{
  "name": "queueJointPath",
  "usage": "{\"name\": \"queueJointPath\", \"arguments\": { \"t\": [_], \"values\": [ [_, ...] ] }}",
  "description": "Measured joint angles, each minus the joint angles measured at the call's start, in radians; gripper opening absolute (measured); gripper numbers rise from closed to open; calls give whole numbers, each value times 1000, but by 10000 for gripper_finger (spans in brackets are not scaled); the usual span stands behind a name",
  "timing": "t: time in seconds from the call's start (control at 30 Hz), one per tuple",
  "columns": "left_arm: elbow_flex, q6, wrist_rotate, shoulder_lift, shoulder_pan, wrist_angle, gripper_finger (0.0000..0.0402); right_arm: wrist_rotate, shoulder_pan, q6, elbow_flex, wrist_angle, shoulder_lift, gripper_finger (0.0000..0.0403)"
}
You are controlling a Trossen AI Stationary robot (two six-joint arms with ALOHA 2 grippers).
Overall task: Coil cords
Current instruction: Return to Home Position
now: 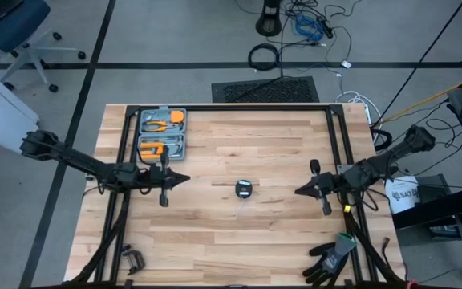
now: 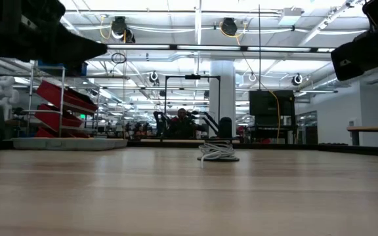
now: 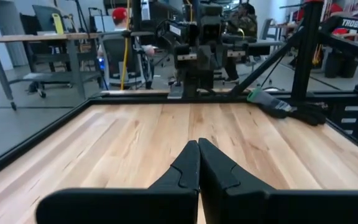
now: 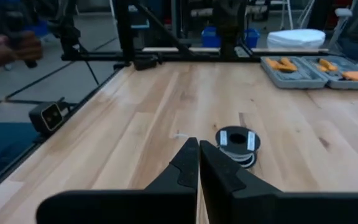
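While your left gripper and right gripper hung closed and empty, the white cord lay wound on its reel (short tail loose)

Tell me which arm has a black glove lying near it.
The right arm: the glove lies near it. Near the left arm lie a tool case and a small clamp.

High view looks straight down on the whole table. Low view sits at tabletop height, facing the room. Wrist views look inward across it; right wrist and low share the reel.
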Motion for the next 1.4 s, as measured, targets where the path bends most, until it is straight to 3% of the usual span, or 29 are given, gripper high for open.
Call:
{"name": "queueJointPath", "arguments": {
  "t": [0.2,0.6,0.8,0.93,1.4],
  "values": [
    [-63,-17,-6,-69,0,22,1,-106,-87,-19,0,-72,-106,0],
    [-63,-6,18,-104,1,10,1,-105,-162,-71,0,-208,-323,0],
    [-64,-16,18,-104,1,0,1,-111,-171,-78,-28,-140,-324,0],
    [-64,-16,16,-104,0,-1,1,-164,-172,-76,-113,44,-320,0],
    [-64,18,18,-124,1,-32,1,-199,-237,-108,-113,44,-323,0]
  ]
}}
